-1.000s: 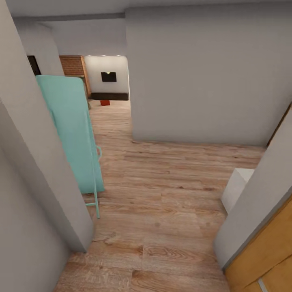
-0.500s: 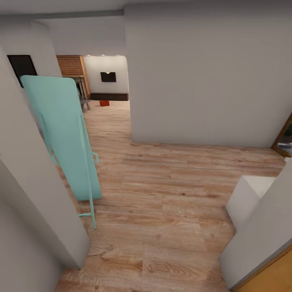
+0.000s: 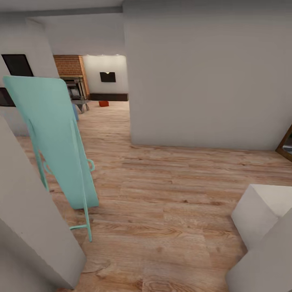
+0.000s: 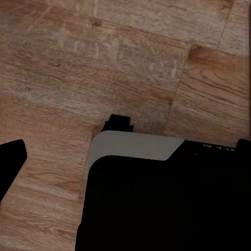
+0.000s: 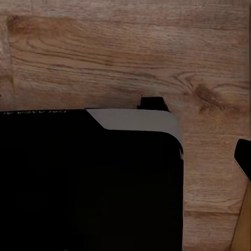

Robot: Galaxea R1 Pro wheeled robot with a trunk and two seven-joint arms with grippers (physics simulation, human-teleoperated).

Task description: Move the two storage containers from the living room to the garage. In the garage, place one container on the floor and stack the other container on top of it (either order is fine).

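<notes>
One red-orange storage container (image 3: 104,104) shows as a small spot far off, on the wood floor of the living room beyond the opening. The brick fireplace (image 3: 69,65) stands to its left. A second, blue container is partly in view just past the teal panel's edge. In the left wrist view a single dark fingertip (image 4: 10,161) sticks in over the planks. The right wrist view has a dark tip (image 5: 243,157) at its edge. Whether either gripper is open or shut cannot be told. Nothing is seen held.
I stand in a hallway with a light wood plank floor (image 3: 162,190). A teal panel on thin legs (image 3: 56,142) leans at the left beside a grey wall corner (image 3: 28,227). A large grey wall (image 3: 202,81) is ahead and a white block (image 3: 263,211) at the right. My dark base (image 4: 157,204) lies below both wrists.
The whole view has shifted as the robot moved. More of the fireplace and living room shows past the teal panel, and the white block at the right has come further into view.
</notes>
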